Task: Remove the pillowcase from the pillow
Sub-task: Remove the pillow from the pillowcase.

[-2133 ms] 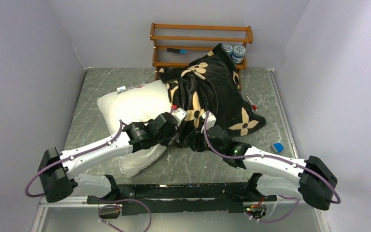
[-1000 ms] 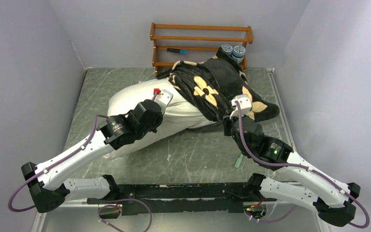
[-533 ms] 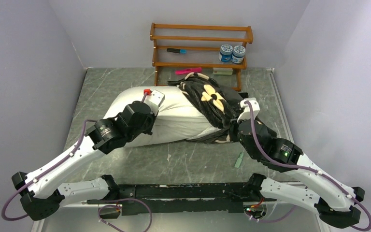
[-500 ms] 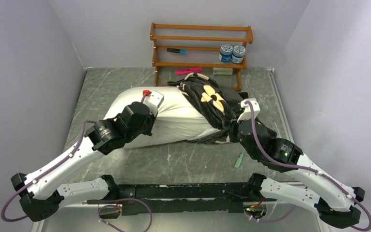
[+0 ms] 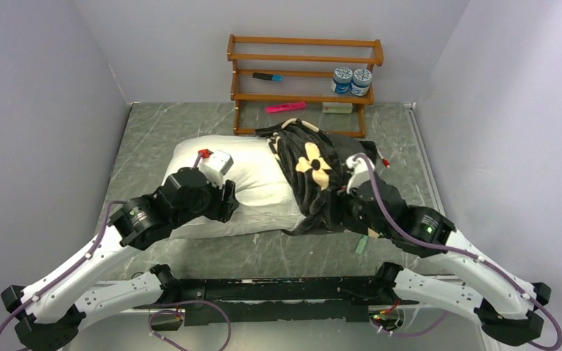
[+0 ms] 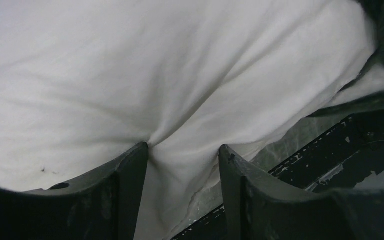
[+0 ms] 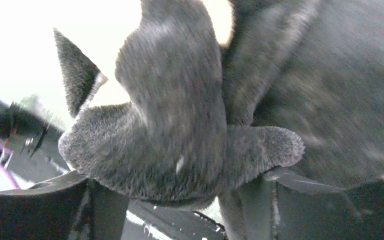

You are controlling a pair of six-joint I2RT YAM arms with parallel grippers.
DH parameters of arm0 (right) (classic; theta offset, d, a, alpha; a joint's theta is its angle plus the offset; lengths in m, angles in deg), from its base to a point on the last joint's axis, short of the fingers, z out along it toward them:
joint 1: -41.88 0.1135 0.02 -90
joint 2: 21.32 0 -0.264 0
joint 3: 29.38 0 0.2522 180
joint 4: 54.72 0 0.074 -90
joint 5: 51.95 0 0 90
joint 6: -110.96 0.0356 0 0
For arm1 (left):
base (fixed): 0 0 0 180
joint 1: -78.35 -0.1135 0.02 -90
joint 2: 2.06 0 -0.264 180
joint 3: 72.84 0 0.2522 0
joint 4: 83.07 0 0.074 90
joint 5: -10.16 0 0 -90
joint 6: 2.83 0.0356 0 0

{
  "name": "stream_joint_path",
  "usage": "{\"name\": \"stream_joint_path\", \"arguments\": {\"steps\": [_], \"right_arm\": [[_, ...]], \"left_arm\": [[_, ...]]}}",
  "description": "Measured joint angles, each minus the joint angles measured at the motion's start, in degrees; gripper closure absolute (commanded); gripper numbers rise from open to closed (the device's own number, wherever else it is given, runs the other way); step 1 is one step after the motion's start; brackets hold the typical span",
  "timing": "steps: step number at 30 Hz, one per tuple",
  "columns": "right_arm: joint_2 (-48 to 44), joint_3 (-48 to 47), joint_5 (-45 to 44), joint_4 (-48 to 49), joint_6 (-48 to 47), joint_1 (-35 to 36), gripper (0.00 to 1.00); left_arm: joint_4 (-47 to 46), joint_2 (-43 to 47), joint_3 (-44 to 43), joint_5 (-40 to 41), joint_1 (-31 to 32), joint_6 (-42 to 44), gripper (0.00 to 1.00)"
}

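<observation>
On the grey table [image 5: 154, 131] lies the big white pillow [image 5: 252, 183], flat, with its long side running left to right. Its right end sits inside the black pillowcase [image 5: 315, 172] with the pale flowers, which is bunched up there. The rest of the pillow is bare. At the near edge of the pillow, the left gripper [image 6: 182, 155] has its 2 fingers apart, and a soft fold of white pillow cloth pokes up between them. Over on the right, the right gripper [image 7: 175, 182] also has its 2 fingers wide apart, with a fat lump of the black fuzzy cloth between them. Behind the pillow stands a wooden shelf [image 5: 304, 55] with 2 little jars [image 5: 342, 77] on it.
</observation>
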Motion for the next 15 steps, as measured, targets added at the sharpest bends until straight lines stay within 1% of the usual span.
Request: {"name": "stream_joint_path", "arguments": {"steps": [4,6,8,11,15], "right_arm": [[7.6,-5.5,9.0,0.4,-3.2,-0.1,0.14],[11.0,-7.5,12.8,0.9,-4.4,-0.1,0.12],[13.6,-8.8,16.0,0.8,-5.3,-0.1,0.09],[14.9,-9.6,15.9,-0.1,-5.7,0.0,0.07],[14.9,-10.7,8.3,-2.6,-4.3,-0.2,0.07]], "left_arm": [[-0.1,-1.8,-1.2,-2.2,0.0,-0.7,0.25],[-0.5,-3.1,-1.6,-3.6,-0.1,-1.1,0.22],[-0.4,-3.7,-2.1,-4.5,-0.1,-1.2,0.21],[-0.3,-4.0,-3.7,-4.7,-0.2,-1.2,0.20],[-0.2,-5.2,-6.4,-2.6,-0.6,-1.2,0.19]]}}
